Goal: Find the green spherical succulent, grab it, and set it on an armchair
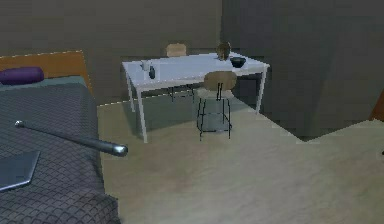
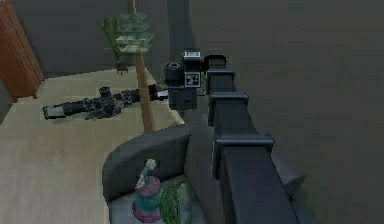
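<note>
Succulent (image 2: 176, 201): green round striped ball, lower middle of arm side view, lying in grey armchair (image 2: 128, 158) beside colourful stacked toy (image 2: 149, 190); looks set down already. Likely step: let go, clear off. Draw arm (image 2: 245, 150) straight back, avoid chair rim. Fingers (image 2: 160, 91) mid frame: cannot tell open or closed, nor whether holding anything. Dark long thing (image 2: 95, 104) on floor behind them, leafy plant (image 2: 128, 32) trunk close. Forward view: bed (image 1: 55, 105), metal bat (image 1: 70, 137), white tabletop (image 1: 190, 70), chair (image 1: 216, 88).
</note>
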